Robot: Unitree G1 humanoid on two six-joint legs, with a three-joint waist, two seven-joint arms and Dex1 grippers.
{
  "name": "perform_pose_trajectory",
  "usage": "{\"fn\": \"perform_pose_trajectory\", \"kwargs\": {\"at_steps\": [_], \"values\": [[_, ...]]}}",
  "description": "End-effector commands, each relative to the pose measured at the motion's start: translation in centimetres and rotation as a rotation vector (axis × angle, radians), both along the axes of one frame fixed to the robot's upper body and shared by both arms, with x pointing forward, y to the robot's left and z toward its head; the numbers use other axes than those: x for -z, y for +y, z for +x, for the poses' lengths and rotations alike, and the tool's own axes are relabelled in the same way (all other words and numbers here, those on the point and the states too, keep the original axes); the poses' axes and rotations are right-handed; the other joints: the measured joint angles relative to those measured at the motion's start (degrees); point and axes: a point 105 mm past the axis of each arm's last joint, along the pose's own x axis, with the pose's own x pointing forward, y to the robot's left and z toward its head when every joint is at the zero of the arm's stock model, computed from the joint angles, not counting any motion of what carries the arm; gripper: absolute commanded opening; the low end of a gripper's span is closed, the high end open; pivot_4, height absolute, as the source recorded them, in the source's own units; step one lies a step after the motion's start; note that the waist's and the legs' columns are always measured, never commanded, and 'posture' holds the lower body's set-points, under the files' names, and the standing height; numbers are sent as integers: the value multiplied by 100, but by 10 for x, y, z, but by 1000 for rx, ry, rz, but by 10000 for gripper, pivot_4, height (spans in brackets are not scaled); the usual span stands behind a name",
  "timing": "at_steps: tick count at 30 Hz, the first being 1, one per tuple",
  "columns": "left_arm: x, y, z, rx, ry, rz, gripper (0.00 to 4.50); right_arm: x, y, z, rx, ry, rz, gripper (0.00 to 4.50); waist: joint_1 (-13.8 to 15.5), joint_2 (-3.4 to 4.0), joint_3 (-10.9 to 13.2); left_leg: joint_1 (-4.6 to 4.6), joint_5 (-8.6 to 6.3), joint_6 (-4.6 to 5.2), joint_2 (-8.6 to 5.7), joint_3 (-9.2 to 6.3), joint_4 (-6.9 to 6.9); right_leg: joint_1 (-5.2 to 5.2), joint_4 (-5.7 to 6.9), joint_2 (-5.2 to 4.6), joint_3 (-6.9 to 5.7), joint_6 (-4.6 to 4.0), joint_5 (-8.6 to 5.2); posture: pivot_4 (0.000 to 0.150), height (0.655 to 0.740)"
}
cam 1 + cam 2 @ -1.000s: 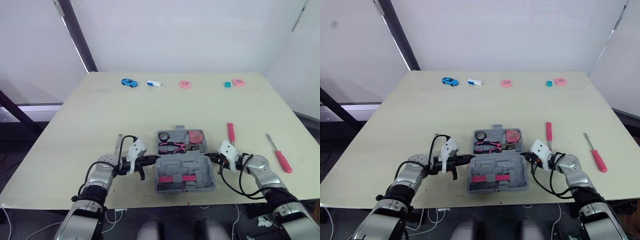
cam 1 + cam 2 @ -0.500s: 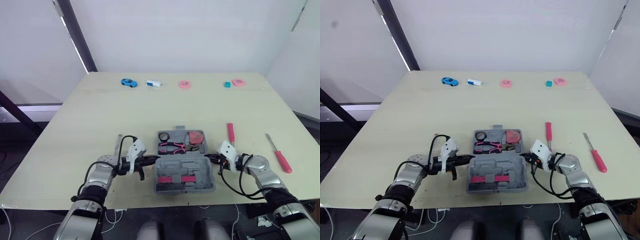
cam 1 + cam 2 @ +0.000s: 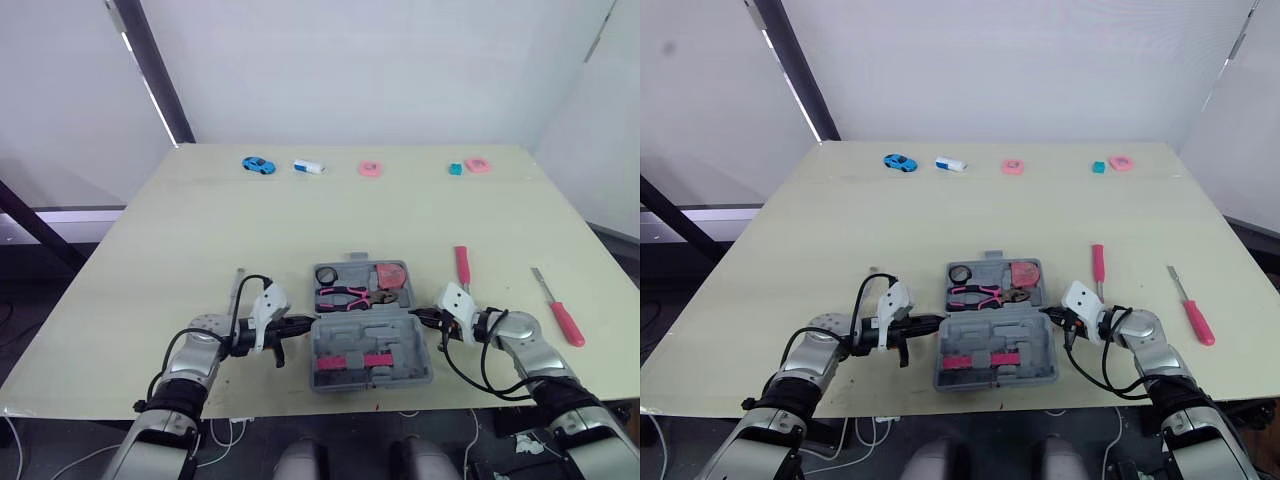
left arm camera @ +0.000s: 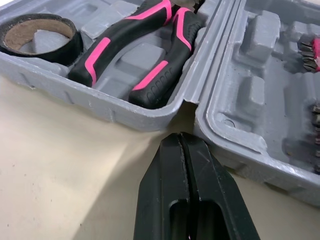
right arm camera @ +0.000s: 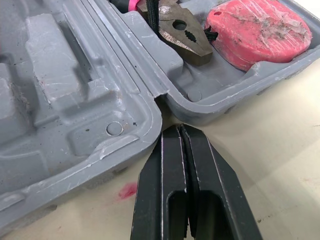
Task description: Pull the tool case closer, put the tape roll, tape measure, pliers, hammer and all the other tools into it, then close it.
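Observation:
The grey tool case (image 3: 372, 322) lies open near the table's front edge. Its far half holds a black tape roll (image 3: 329, 272), pink-handled pliers (image 3: 343, 293) and a pink tape measure (image 3: 392, 273). My left gripper (image 3: 296, 325) is shut, its tip on the table beside the case's left hinge corner (image 4: 190, 105). My right gripper (image 3: 424, 318) is shut too, its tip at the right hinge corner (image 5: 160, 97). Nothing is held in either one. The left wrist view shows the tape roll (image 4: 40, 42) and pliers (image 4: 135, 50) up close, and the right wrist view shows the tape measure (image 5: 260, 30).
A red-handled tool (image 3: 461, 265) lies right of the case, and a red-handled screwdriver further right. A thin grey tool (image 3: 238, 285) lies left of the case. Along the far edge sit a blue toy car (image 3: 258, 164), a white object (image 3: 308, 167), pink pieces (image 3: 370, 169) and a teal block (image 3: 455, 169).
My left arm has drawn back a little to the left. The case and my right gripper have barely shifted.

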Motion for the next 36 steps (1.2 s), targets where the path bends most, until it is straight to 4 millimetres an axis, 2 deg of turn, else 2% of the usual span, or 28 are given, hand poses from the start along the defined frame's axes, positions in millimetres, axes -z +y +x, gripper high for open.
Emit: {"fn": "perform_pose_trajectory", "kwargs": {"at_steps": [1,3,10,12,18,22,24,27,28,30,32,36], "values": [[-2,10,-7,-10,9,2,0,-7,-21,-2,52,-17,23,449,5,0,0,0,0,0,0,0,0,0,0,0,0,-3,-2,1500,7395],[-14,12,-11,-24,-17,-58,0,-19,-26,-5,75,-51,108,449,4,0,0,-1,0,0,1,-1,0,0,0,-1,0,-17,-10,1500,7395],[-38,32,-33,-111,-107,-154,0,-40,-51,-24,178,-137,224,449,7,3,9,-7,0,0,5,-1,-12,-16,-2,-2,3,-18,-11,1500,7395],[-43,43,-38,-174,-138,-163,0,-44,-63,-33,224,-156,248,449,10,4,9,-4,0,-1,7,-4,-12,-15,-3,-4,4,-19,-11,1500,7395],[-50,94,-49,-480,-229,-173,0,-57,-110,-62,438,-212,302,449,24,3,10,-4,-1,-1,8,-8,-14,-15,-12,-15,7,-17,-12,1500,7395],[-50,124,-65,-667,-252,-181,17949,-59,-145,-88,618,-225,339,0,29,2,10,-1,-1,-2,10,-8,-14,-16,-12,-24,6,-3,-19,1500,7395],[-42,136,-79,-726,-243,-134,29518,-56,-162,-103,695,-221,337,9991,30,1,11,-1,-2,-3,13,-7,-17,-17,-14,-29,6,-3,-20,1500,7395],[-37,151,-94,-813,-235,-121,40258,-54,-181,-124,805,-215,367,20874,28,2,10,-1,-2,-3,13,-5,-18,-19,-15,-41,4,4,-24,1500,7395],[-36,155,-98,-836,-235,-120,44874,-52,-187,-130,835,-214,367,26427,24,2,10,0,-3,-3,12,-5,-21,-19,-16,-47,3,5,-25,1500,7395],[-36,162,-104,-875,-236,-118,45000,-51,-198,-140,882,-215,363,36951,24,1,11,-3,-4,-6,12,-5,-22,-25,-19,-51,2,8,-27,1500,7395],[-36,169,-107,-911,-238,-115,45000,-51,-209,-146,924,-220,360,44669,23,0,11,-2,-13,-21,11,-4,-21,-29,-19,-59,1,10,-27,1500,7395],[-34,176,-114,-942,-228,-104,45000,-45,-226,-158,995,-210,353,44669,19,-2,9,0,-18,-29,10,-4,-21,-29,-20,-92,-12,11,-28,1500,7395]]}}
